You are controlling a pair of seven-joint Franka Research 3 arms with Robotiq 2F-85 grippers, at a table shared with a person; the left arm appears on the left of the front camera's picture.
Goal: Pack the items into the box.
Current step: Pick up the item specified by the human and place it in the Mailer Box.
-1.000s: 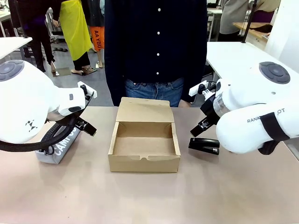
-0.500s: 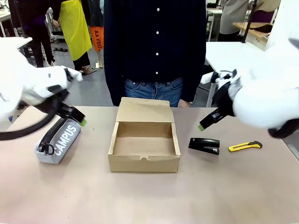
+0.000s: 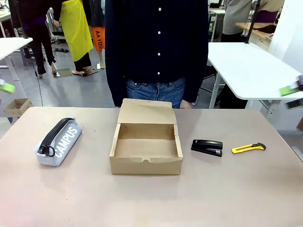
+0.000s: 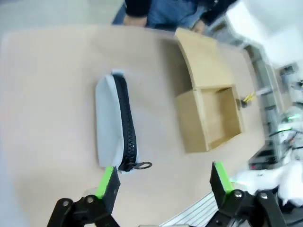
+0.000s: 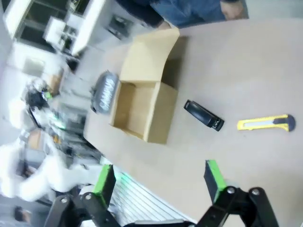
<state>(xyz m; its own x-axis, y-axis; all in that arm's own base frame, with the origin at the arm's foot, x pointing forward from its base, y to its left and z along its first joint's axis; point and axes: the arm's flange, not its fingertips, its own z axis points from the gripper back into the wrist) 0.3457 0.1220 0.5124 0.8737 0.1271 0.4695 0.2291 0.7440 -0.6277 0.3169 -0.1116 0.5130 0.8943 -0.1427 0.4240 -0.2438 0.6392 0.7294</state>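
Note:
The brown cardboard box (image 3: 147, 150) stands open at the table's middle, its flap lid raised toward the person. The grey CAMPUS pouch (image 3: 59, 141) lies to its left and the black stapler (image 3: 207, 147) to its right. High up, my left gripper (image 4: 163, 182) stands open to the left of the pouch (image 4: 116, 125) and box (image 4: 210, 111). My right gripper (image 5: 158, 177) is likewise open and high up, to the right of the stapler (image 5: 203, 115), the box (image 5: 142, 106) and the pouch (image 5: 105, 92). In the front view, a blurred green pad (image 3: 5, 86) shows at the left edge and another pad (image 3: 289, 90) at the right edge.
A yellow utility knife (image 3: 248, 148) lies right of the stapler, also seen as the knife (image 5: 265, 123) in the right wrist view. A person in a dark shirt (image 3: 156, 47) stands at the far edge behind the box. A white table (image 3: 246, 66) stands at the back right.
Both arms have swung up and outward from beside the box to the picture's edges, uncovering the pouch and knife. Both grippers stayed open. Nothing on the table moved.

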